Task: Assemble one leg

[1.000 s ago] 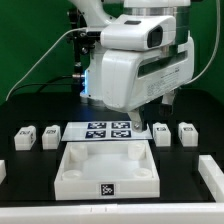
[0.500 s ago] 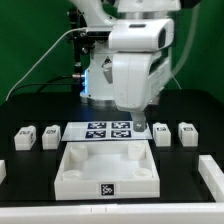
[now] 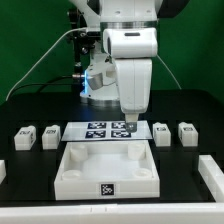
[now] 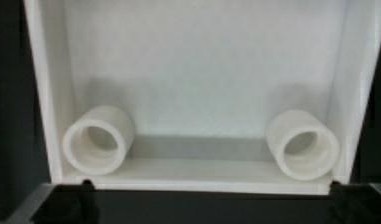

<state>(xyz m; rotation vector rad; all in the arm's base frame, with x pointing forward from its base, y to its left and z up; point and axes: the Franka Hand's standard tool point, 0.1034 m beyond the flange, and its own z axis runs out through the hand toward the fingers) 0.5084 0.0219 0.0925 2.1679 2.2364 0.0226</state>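
Several legs, small white blocks with marker tags, stand on the black table. Two are at the exterior view's left [image 3: 24, 138] [image 3: 50, 134] and two at its right [image 3: 161, 132] [image 3: 186, 132]. My gripper [image 3: 130, 124] hangs over the right part of the marker board [image 3: 100, 130], apart from every leg. In the wrist view my gripper [image 4: 213, 200] is open and empty, its dark fingertips [image 4: 73, 192] wide apart. No leg shows there.
The large white tray-like piece [image 3: 70, 178] lies in front of the marker board. The wrist view shows its inside [image 4: 205, 60] with two round sockets [image 4: 102, 140] [image 4: 302, 146]. More white parts lie at the table's left edge [image 3: 3, 170] and right edge [image 3: 211, 176].
The arm has swung toward the exterior view's left and the wrist has turned. The gripper has moved from near the right legs to over the marker board.
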